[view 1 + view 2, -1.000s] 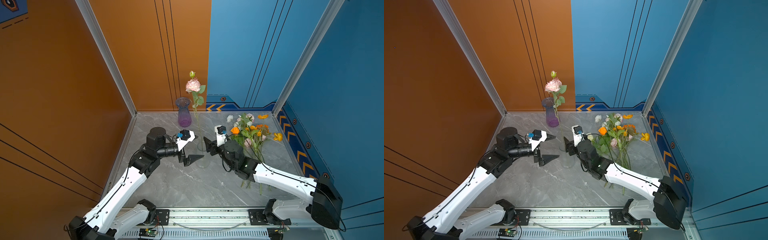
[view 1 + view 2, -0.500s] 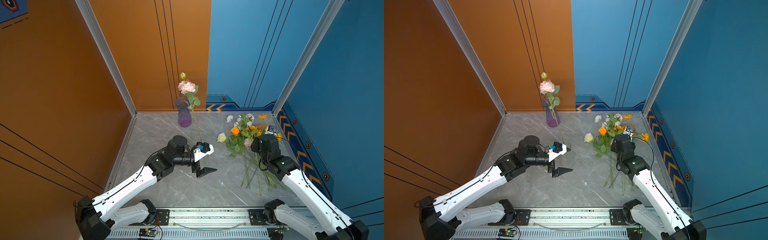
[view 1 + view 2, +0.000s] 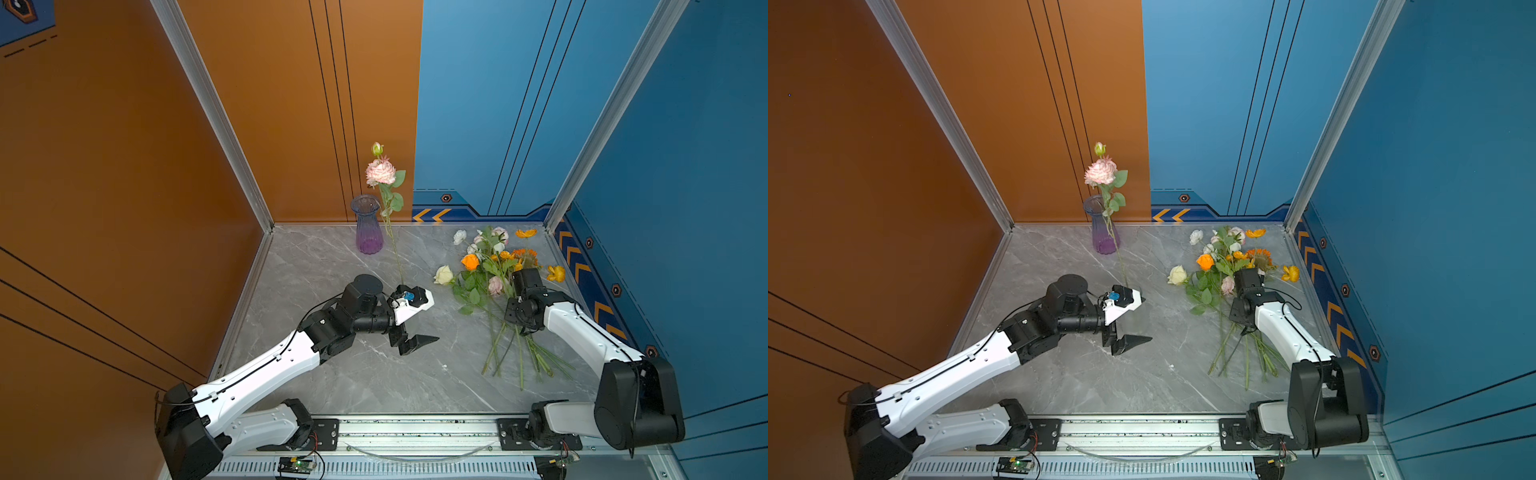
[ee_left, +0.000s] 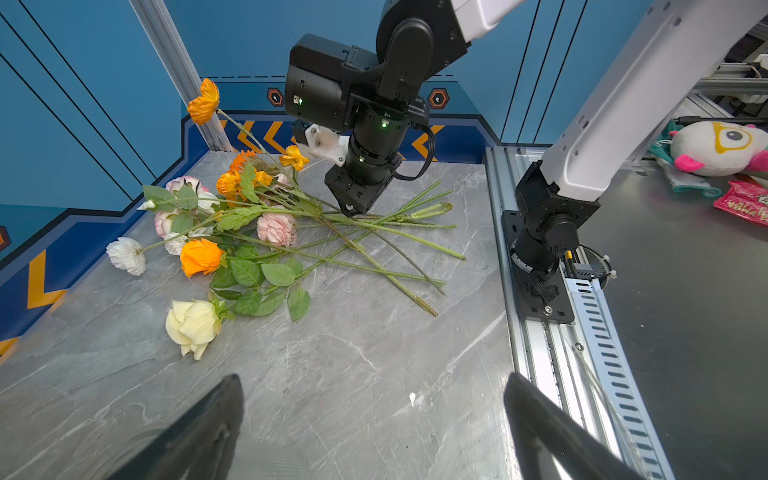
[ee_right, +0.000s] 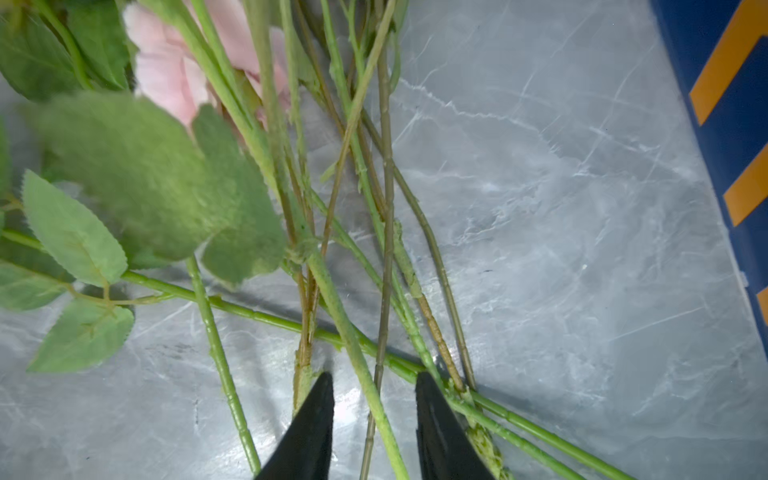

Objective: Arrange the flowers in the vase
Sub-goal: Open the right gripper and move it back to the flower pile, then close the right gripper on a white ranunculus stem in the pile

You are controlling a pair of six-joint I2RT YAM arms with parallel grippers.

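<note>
Lettering on pink packet (image 4: 744, 203) illegible

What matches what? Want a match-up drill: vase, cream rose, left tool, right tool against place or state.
Things:
1. vase
2. cream rose
3. left tool
4. right tool

Place or state:
A. lies at the edge of the flowers
B. jaws wide, nothing between them
C. purple, stands at the back of the table
D. down on the stems, jaws apart with a stem between them

Pairs: 1-C, 2-A, 3-B, 4-D
</note>
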